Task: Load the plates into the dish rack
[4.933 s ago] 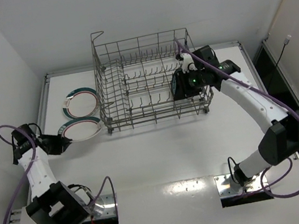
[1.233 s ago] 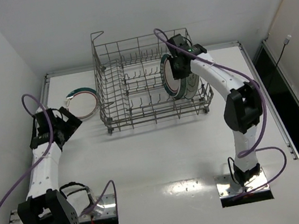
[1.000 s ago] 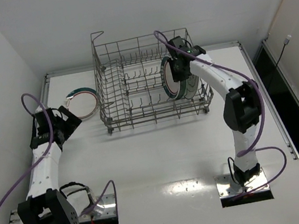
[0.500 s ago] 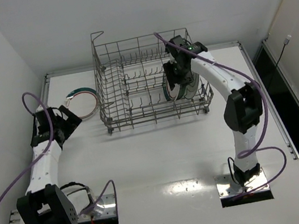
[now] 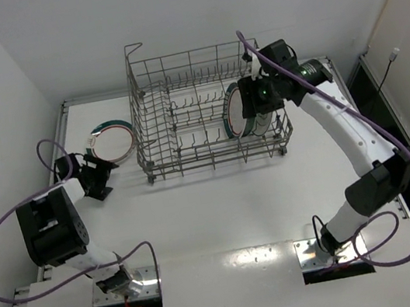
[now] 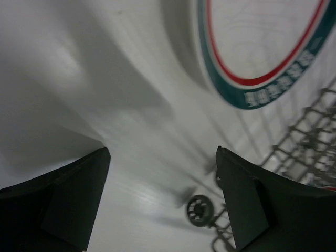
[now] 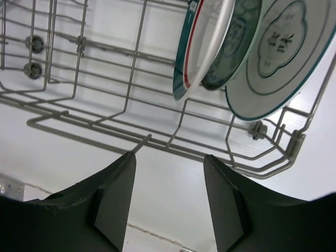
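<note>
The dish rack (image 5: 183, 114) stands at the middle back of the table. Three plates stand upright at its right end: a white plate with teal and red rim rings (image 7: 195, 50), a smaller blue-green patterned plate (image 7: 239, 37) and a white plate with a teal rim (image 7: 283, 58). My right gripper (image 7: 169, 157) hovers open and empty above them (image 5: 259, 97). Another ringed plate (image 5: 112, 137) lies flat on the table left of the rack (image 6: 262, 47). My left gripper (image 5: 99, 179) sits just near of it, apart from it, open (image 6: 161, 152) with nothing between its fingers.
A small rack wheel (image 6: 199, 208) and the rack's wire corner (image 6: 310, 142) lie right of my left gripper. The table's raised left edge (image 5: 61, 138) runs close to the left of the lying plate. Walls enclose the table at left and back.
My right gripper has let go of the ringed plate in the rack and pulled back up and to the right. My left arm has folded lower, its gripper nearer the lying plate and slightly narrower.
</note>
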`<state>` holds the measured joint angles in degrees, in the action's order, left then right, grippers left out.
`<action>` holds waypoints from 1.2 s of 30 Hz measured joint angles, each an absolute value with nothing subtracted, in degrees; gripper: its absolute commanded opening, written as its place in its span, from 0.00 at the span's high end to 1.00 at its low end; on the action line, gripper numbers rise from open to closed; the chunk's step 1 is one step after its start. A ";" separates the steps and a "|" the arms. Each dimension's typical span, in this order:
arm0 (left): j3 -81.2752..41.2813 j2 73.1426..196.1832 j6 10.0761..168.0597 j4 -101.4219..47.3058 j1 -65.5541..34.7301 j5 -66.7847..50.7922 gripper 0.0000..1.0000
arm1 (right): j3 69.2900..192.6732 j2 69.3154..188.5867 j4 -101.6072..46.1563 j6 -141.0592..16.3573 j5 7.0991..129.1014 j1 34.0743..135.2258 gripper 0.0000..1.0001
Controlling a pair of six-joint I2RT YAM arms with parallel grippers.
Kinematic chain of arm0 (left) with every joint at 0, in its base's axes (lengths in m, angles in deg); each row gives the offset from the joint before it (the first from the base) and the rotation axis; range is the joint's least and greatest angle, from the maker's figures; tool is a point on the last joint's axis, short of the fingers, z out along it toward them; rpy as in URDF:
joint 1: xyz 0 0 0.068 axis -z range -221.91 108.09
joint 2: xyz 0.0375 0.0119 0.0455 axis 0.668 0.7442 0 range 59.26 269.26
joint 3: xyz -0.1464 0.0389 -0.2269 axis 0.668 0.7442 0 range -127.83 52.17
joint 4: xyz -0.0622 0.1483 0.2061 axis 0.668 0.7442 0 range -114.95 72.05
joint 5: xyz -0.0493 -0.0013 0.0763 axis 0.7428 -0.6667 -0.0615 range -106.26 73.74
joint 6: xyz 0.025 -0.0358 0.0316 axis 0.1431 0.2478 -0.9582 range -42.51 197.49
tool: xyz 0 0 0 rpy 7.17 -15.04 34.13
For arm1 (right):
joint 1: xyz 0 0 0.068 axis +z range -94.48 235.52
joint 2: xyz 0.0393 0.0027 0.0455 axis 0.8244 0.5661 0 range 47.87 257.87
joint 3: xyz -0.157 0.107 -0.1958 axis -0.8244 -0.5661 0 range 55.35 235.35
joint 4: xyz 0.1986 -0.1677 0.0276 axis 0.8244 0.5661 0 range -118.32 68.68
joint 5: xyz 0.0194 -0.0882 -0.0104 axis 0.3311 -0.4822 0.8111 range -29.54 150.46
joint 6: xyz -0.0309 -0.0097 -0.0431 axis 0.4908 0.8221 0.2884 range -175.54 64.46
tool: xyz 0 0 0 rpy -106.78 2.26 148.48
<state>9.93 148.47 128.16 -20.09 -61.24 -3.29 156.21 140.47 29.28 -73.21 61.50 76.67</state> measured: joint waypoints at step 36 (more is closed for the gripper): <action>-13.34 147.70 134.87 -23.00 -64.17 -3.59 1.00 | 147.79 133.87 24.19 -73.60 76.05 71.29 0.47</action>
<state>-13.34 147.70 134.87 -23.00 -64.17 -3.59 147.79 133.87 24.19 -73.60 76.05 71.29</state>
